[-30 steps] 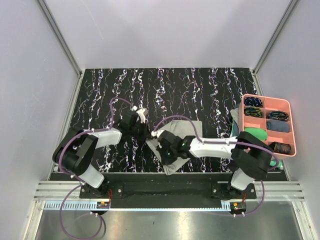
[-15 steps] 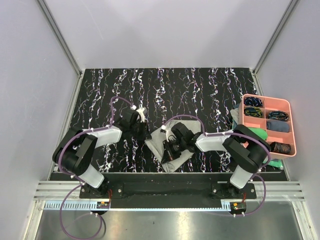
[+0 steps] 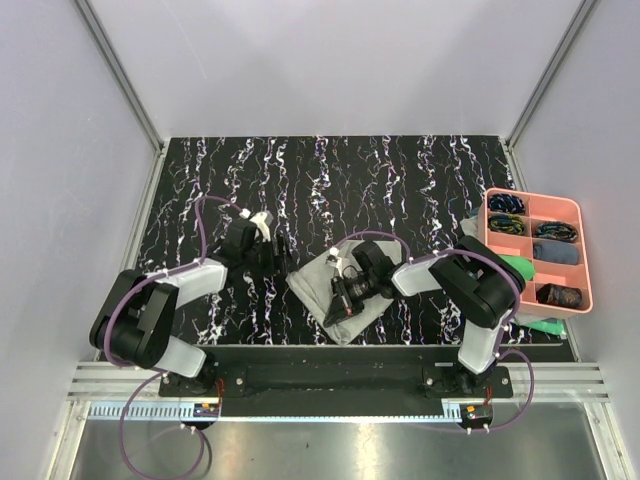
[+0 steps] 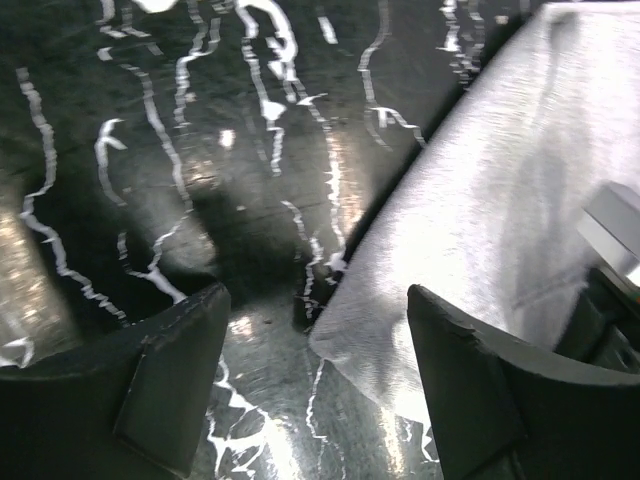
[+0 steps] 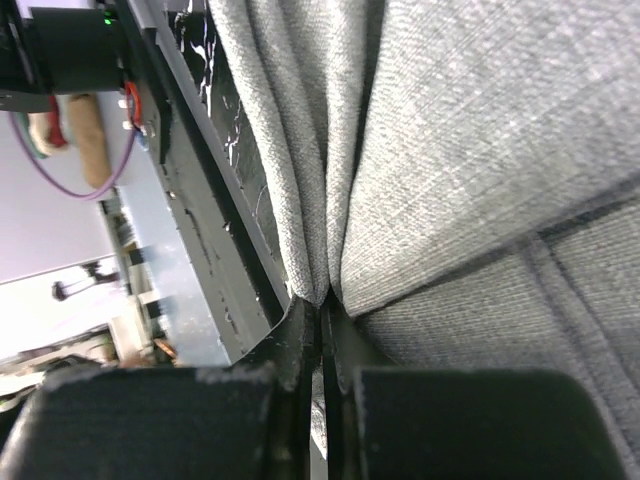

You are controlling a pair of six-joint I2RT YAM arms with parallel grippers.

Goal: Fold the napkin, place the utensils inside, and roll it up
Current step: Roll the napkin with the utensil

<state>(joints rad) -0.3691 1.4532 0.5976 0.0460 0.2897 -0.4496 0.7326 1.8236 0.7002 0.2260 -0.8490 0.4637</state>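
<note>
1. The left gripper (image 3: 283, 255) is hovering over the black marbled table (image 3: 400, 180), just off the napkin's 9 o'clock edge. Its jaws are standing wide apart and holding nothing. In the left wrist view, bare table and the cloth's edge are showing between its fingers (image 4: 170, 390).
2. The napkin (image 3: 318, 285), a light grey cloth, is lying rumpled toward the table's 6 o'clock side, between the two grippers.
3. The right gripper (image 3: 335, 305) is reaching in from 3 o'clock and resting on the napkin. In the right wrist view its jaws are pressing together on a raised fold of the cloth.
4. The pink tray (image 3: 590, 260) is sitting at the table's 3 o'clock edge, well apart from the napkin, with a green cloth (image 3: 515, 268) lying beside it.
</note>
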